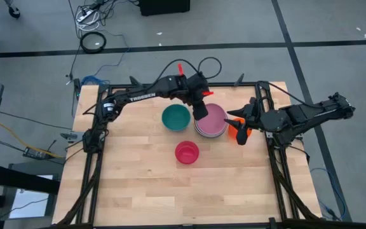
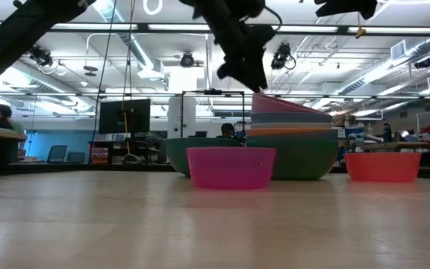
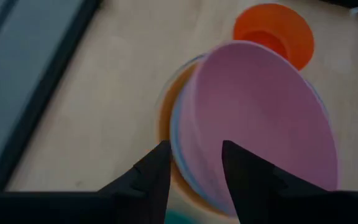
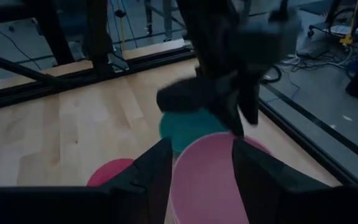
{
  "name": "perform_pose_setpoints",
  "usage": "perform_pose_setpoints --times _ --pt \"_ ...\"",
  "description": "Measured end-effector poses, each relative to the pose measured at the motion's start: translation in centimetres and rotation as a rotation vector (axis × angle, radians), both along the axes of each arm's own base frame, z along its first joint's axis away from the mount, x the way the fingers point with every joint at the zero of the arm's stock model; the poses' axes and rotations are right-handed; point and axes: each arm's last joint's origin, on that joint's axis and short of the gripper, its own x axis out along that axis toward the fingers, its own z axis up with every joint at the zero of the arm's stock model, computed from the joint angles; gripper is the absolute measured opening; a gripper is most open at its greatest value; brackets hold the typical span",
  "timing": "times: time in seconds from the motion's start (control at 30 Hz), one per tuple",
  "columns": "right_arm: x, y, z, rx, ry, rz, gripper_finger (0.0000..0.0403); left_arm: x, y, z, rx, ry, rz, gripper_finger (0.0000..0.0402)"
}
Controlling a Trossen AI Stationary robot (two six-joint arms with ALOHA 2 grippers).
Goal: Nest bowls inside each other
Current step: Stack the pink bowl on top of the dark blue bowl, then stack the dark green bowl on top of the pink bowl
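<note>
Left hand point(image 1: 200, 113) just above centre of the high view, over the left rim of the pink bowl point(image 1: 212, 118), fingers spread with that rim showing between them in the left wrist view; contact not clear. Pink bowl on top of a nested stack point(image 2: 290, 142) right of centre on the wooden desk point(image 1: 138, 184), sitting tilted in the low view, above grey-blue and orange layers inside a large dark green bowl point(image 2: 301, 158). Teal bowl point(image 1: 175, 117) just left of the stack, near it. Magenta-red bowl point(image 1: 187, 152) alone below both, toward the middle of the desk. Small orange bowl point(image 1: 239, 132) just right of the stack. Right hand point(image 1: 236, 117) above that orange bowl, right of centre, fingers spread and holding nothing.
</note>
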Motion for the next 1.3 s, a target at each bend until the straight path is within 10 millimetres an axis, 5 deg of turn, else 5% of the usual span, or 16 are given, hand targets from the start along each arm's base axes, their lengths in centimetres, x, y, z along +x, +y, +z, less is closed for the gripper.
perform_pose_setpoints --times 0.17,0.3,0.9,1.13,1.3 --pt "0.0 0.0 0.0 0.001 0.002 -0.003 0.0155 -0.8 0.0 3.1 0.085 -0.01 0.004 0.0152" --pt "0.0 0.0 0.0 0.001 0.002 -0.004 0.0155 -0.7 -0.2 3.4 0.074 -0.019 -0.021 0.0152" --pt "0.0 0.0 -0.1 0.01 0.003 -0.008 0.0155 0.4 -1.2 -3.6 0.002 0.095 -0.002 0.0152" --pt "0.0 0.0 -0.1 0.015 0.001 -0.01 0.0155 -0.5 -1.5 -0.4 0.002 0.123 -0.008 0.0152" --pt "-0.1 0.0 -0.2 0.017 0.016 -0.014 0.0155 -3.4 -2.2 1.5 0.073 0.381 -0.047 0.0152"
